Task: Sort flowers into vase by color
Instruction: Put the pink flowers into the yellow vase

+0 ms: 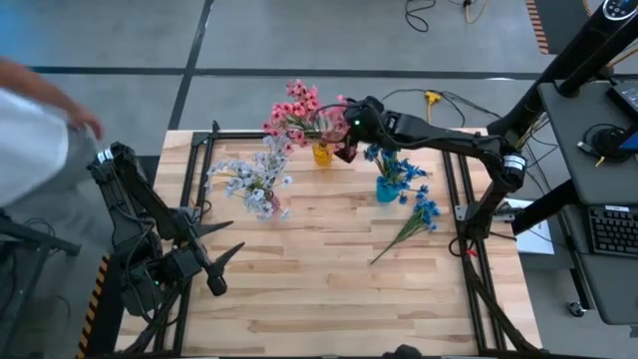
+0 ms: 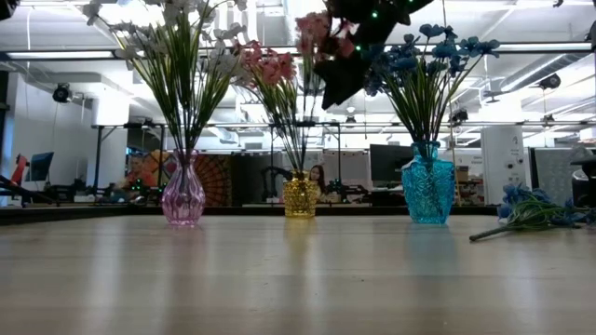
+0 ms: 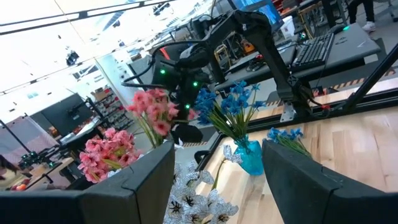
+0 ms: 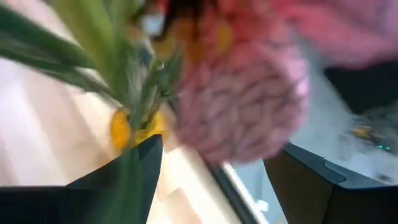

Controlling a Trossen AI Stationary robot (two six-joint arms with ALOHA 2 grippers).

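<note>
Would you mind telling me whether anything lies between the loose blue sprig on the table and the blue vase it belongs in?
Nothing visible does. The loose blue sprig lies flat on the wood just nearer the table's front than the blue vase, with bare tabletop between them. The right tool hangs over the yellow vase, off that path.

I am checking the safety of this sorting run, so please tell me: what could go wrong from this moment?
1. The right gripper hangs open among the pink flowers above the yellow vase; pulling away could snag a stem and tip that narrow vase.
2. The blue vase stands close beside that arm, so a sideways move might knock it.
3. One blue sprig lies unsorted on the table.
</note>
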